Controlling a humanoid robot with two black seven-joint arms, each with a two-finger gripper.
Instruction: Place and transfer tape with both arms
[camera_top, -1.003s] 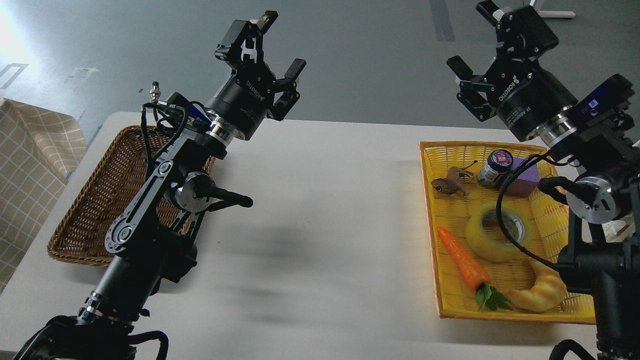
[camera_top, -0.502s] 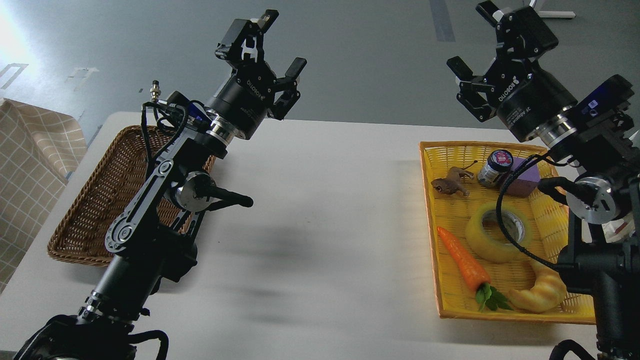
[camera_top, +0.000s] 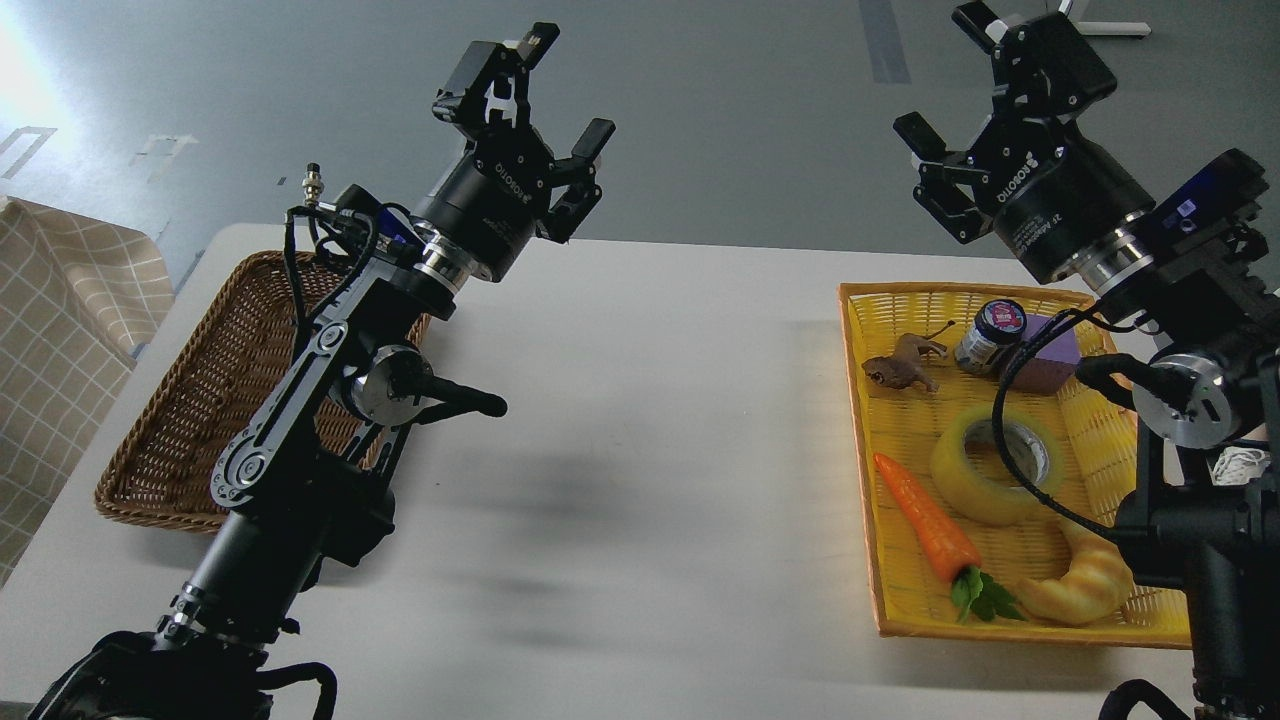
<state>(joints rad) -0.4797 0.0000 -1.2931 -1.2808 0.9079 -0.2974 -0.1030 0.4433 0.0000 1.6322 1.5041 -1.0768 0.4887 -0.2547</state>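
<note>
Tape (camera_top: 990, 466) lying flat in yellow basket (camera_top: 1100, 450) between carrot (camera_top: 928, 520) and croissant (camera_top: 1078, 585), left tool (camera_top: 565, 95) and right tool (camera_top: 945, 80) raised, both spread wide, empty, above white surface (camera_top: 650, 420)

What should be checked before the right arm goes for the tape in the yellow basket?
1. Right gripper open and empty: ok.
2. Left gripper open and empty, raised off the table: ok.
3. Tape lying flat in the yellow basket, core up: ok.
4. Tape's top free of other things: not ok, the right arm's black cable crosses in front of it.
5. Room around the tape: cannot tell; carrot and croissant lie close.
6. Brown wicker basket free to receive: ok in the part visible.
</note>
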